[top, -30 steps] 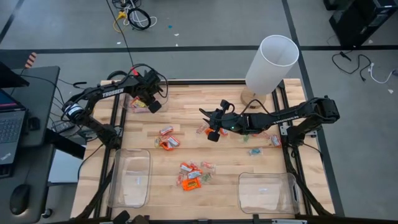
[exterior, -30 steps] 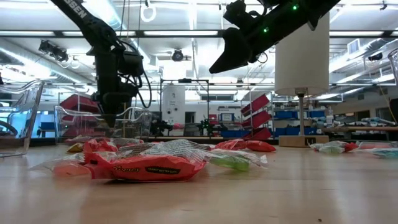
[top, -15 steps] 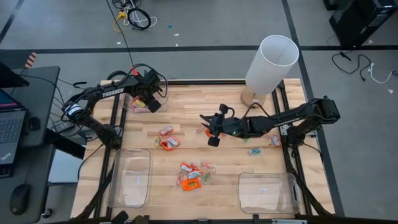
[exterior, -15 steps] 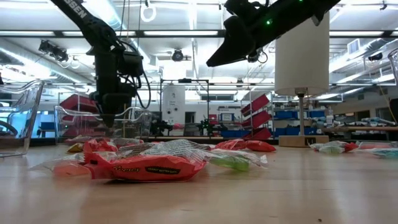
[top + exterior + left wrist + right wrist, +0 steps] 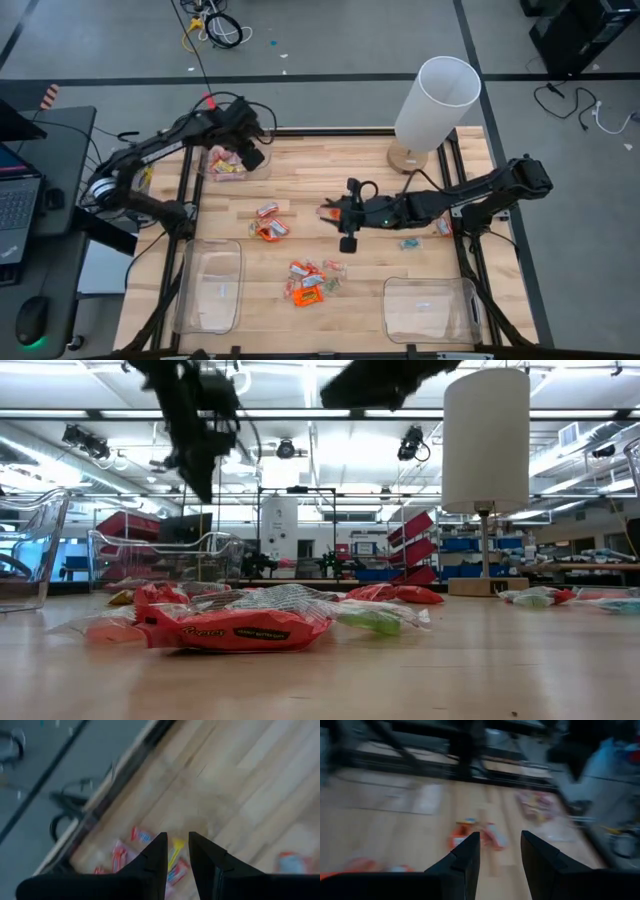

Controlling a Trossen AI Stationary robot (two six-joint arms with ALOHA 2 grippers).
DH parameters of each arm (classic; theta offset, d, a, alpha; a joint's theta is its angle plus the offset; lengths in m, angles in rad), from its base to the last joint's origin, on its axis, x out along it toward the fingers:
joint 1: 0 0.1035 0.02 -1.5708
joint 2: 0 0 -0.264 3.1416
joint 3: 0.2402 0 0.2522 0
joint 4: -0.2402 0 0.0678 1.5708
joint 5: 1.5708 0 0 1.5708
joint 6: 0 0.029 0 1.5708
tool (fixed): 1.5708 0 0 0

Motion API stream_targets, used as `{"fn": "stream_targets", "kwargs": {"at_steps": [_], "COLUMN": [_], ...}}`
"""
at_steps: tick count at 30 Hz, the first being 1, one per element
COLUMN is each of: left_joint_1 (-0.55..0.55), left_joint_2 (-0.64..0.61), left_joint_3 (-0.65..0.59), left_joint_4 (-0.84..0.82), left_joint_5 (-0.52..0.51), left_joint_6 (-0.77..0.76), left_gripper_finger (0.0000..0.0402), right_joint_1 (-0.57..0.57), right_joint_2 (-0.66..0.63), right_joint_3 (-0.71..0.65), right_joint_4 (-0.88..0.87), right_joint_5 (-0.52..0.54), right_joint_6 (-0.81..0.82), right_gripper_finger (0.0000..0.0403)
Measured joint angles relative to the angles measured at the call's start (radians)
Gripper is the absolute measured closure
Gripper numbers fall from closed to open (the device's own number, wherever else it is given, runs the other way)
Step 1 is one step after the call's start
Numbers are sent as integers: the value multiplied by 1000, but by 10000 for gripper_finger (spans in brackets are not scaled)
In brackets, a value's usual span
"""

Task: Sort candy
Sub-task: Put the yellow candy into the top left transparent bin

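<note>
My right gripper [image 5: 347, 243] hangs mid-table, fingers spread and empty. The nearest candy [image 5: 271, 229], an orange cluster, lies toward nine o'clock, nearer me than my left gripper [image 5: 252, 158], slightly parted over the far-left bin [image 5: 205, 172]. Its long axis probably runs crosswise.

The left arm reaches toward the table's far left corner, its gripper [image 5: 250, 156] raised, fingers [image 5: 155, 857] parted by a narrow gap with nothing between them. The right arm stretches low toward the table's middle, its gripper [image 5: 348, 240] pointing across toward the left side, fingers [image 5: 465, 857] apart and empty.
</note>
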Motion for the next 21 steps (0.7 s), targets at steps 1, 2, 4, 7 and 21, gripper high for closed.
{"fn": "stream_targets", "kwargs": {"at_steps": [1, 2, 4, 7, 21], "left_joint_1": [-25, -52, -109, -204, -613], "left_joint_2": [-25, -49, -94, -152, -191], "left_joint_3": [3, 5, 5, 5, 5], "left_joint_4": [0, 2, 1, 2, -13], "left_joint_5": [0, 2, 14, 21, 46], "left_joint_6": [-7, -12, -35, -81, -280], "left_gripper_finger": [320, 320, 320, 320, 320], "right_joint_1": [7, 14, 33, 60, 151], "right_joint_2": [0, 0, 0, 0, 0], "right_joint_3": [8, 12, 13, 13, 12], "right_joint_4": [-17, -32, -45, -82, -458], "right_joint_5": [-21, -34, -52, -100, -177], "right_joint_6": [10, 19, 34, 63, 349], "right_gripper_finger": [275, 275, 275, 275, 275]}}
